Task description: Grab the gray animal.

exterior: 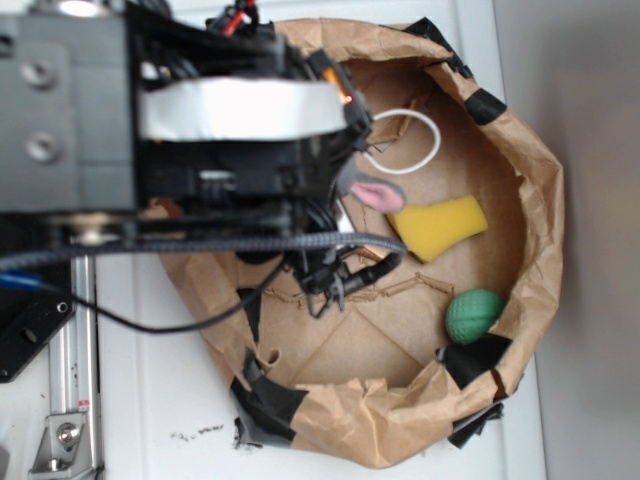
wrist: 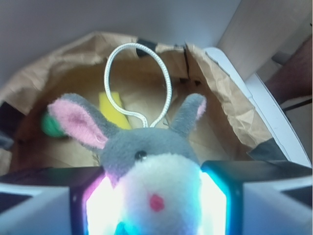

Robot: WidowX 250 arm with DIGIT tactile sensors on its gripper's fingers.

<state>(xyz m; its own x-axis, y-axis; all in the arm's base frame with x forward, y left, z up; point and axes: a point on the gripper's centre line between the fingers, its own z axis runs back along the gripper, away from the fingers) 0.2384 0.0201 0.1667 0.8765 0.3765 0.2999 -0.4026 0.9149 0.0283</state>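
Item one, nearest the wrist lens: gripper (wrist: 157, 205), its two lit fingers (wrist: 105, 208) pressed in against either side of the gray animal (wrist: 151, 156), pinching the plush head between them. Animal: gray fur, pale muzzle with a pink nose mark, one dark eye showing, pink-lined ear at left, gray ear at right, white cord loop (wrist: 139, 81) rising from the crown. It sits inside the brown paper bag (wrist: 220, 98), held near the bag's middle in the exterior view, where only its pink ear (exterior: 378, 194) and the cord (exterior: 405, 142) show past the black arm (exterior: 230, 150).

Left to right in the exterior view: metal rail (exterior: 75, 400) on the white table (exterior: 150, 380); arm with black cable (exterior: 200, 245); bag, rolled rim patched with black tape (exterior: 265, 400); yellow wedge (exterior: 440, 226) just right of the ear; green ball (exterior: 473, 315) against the bag's right wall.
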